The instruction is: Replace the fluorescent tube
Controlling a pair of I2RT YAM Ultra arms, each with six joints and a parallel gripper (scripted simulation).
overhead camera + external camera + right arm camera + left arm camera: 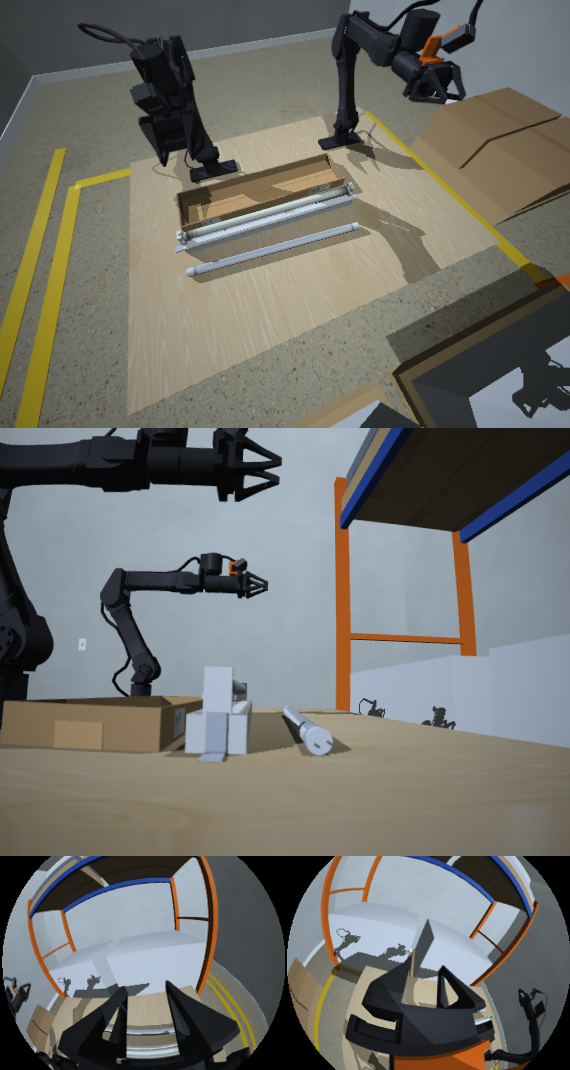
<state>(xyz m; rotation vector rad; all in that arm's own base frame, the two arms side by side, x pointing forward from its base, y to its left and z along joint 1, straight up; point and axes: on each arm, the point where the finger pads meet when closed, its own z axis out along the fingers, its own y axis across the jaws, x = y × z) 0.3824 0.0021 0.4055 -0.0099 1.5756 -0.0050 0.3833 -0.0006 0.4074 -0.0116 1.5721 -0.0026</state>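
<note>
Old fluorescent tube (270, 212) (240, 687) sits in the light fixture (270, 225) (235, 728), running lengthwise between the two lampholders, one (181, 236) (218, 688) at the right arm's end and the other (348, 189) at the left arm's end. The long, open-topped carton (255, 175) (130, 728) stands flat on the bench (300, 310) (300, 803), alongside the fixture on the side nearer the arms' bases. Its inside shows brown cardboard, part sunlit and part in shadow, and the old tube is outside it. On the opposite side of the fixture lies the LED tube (272, 250) (305, 730) (139, 1032), resting on the bench roughly parallel to the fixture and apart from it; its pale end cap with two pins faces the exterior camera. Both arms are raised, reaching out above the bench. The left gripper (452, 95) (266, 585) (426, 963) has its jaws about halfway open, with nothing between them, well away from both tubes. The right gripper (181, 157) (280, 470) (145, 987) is likewise about half open, holds nothing, and hangs high above the carton and fixture, touching neither. Farther out, a big brown box (480, 125) stands beyond the yellow floor line, and an orange-and-blue rack (342, 593) rises past the bench.
</note>
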